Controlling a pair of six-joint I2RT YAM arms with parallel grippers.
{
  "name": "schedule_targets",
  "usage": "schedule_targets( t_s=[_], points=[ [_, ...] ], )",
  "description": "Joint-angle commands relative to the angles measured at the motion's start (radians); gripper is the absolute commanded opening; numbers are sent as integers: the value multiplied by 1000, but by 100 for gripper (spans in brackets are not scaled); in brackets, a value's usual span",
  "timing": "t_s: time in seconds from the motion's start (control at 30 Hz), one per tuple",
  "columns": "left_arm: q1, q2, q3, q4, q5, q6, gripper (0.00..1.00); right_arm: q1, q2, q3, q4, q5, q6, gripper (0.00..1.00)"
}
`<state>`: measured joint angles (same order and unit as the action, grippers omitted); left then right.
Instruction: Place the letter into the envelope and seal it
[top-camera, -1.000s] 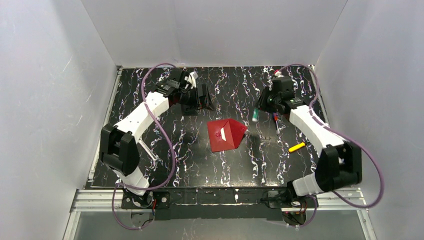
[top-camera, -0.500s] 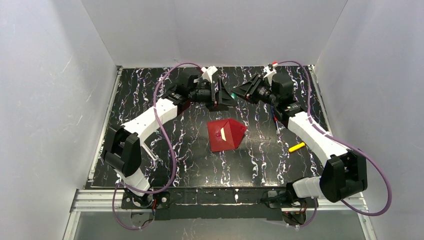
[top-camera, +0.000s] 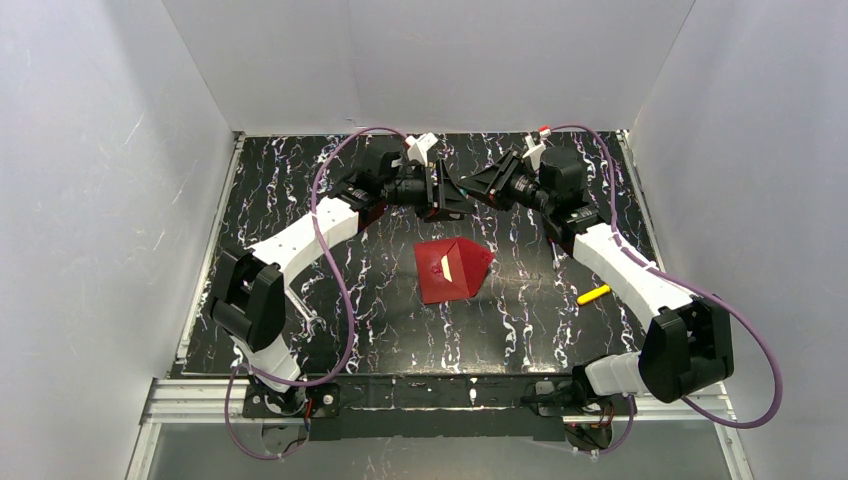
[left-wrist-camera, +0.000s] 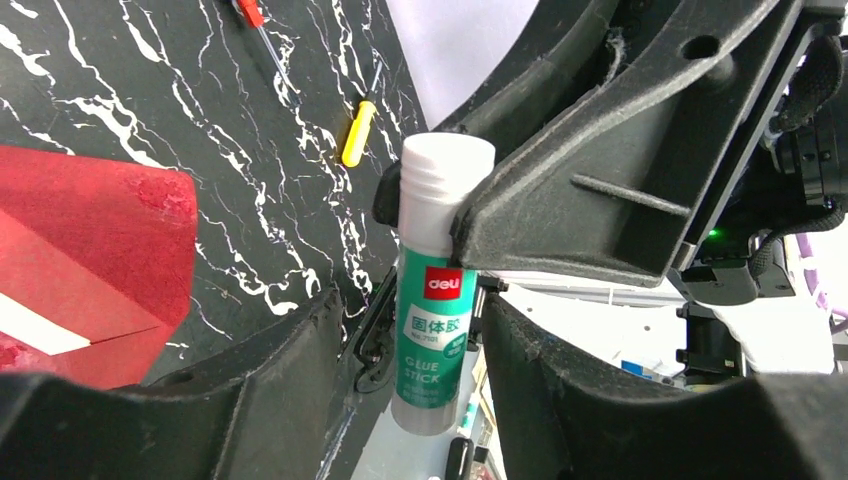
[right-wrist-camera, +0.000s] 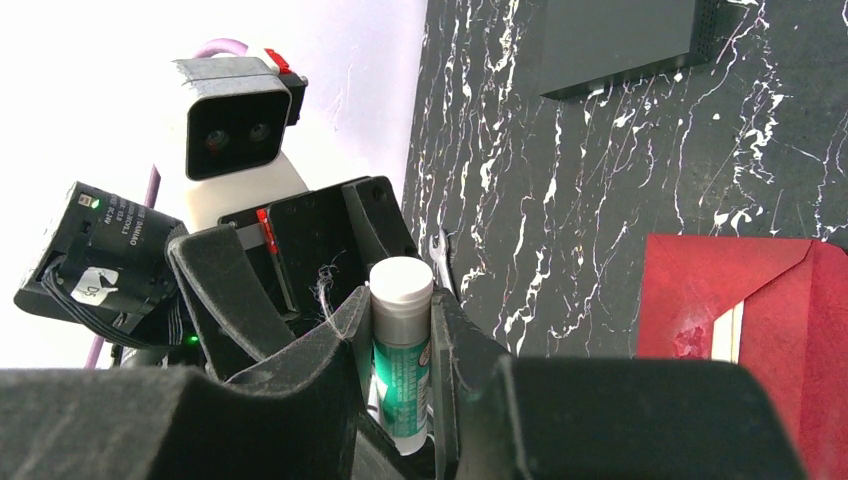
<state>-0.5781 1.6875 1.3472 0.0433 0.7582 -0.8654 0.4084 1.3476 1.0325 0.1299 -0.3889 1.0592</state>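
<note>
Well, the two arms meet in the air over the far middle of the table (top-camera: 560, 330), at 12 o'clock from the envelope (top-camera: 440, 275). The right gripper (right-wrist-camera: 400, 312) is closed on a glue stick (left-wrist-camera: 432, 340), its fingers pinching the green-and-white tube just under its white end. The left gripper (left-wrist-camera: 415, 310) faces it from the other side with its jaws partly open, one finger on either side of the stick's labelled lower part. One finger lies just beside the tube and the other stands off it; I cannot tell whether either presses on it. The red envelope lies on the table near its centre, its pointed flap toward 3 o'clock in the top view. The letter (top-camera: 447, 268) sits inside it, with only a narrow cream strip showing at the mouth where the flap begins. A yellow-handled screwdriver (top-camera: 593, 294) lies at 4 o'clock from the envelope, well apart from it. In the right wrist view a black block (right-wrist-camera: 615, 40) rests on the table at 11 o'clock from the envelope.
</note>
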Motion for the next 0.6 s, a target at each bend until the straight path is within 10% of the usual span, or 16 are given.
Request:
schedule_targets(
  t_s=[0.0,0.3,0.4,0.57],
  points=[
    [9,-39,-23,7,-13,-1,51,3,-14,1,10,-14,-14,24],
    [9,-35,-7,-10,3,30,0,3,-2,8,-15,-28,-40,32],
    [9,-44,16,-117,1,132,0,3,14,50,-99,-23,-87,54],
    [10,-69,70,-294,-4,338,0,3,61,142,-228,-74,-170,47]
  ],
)
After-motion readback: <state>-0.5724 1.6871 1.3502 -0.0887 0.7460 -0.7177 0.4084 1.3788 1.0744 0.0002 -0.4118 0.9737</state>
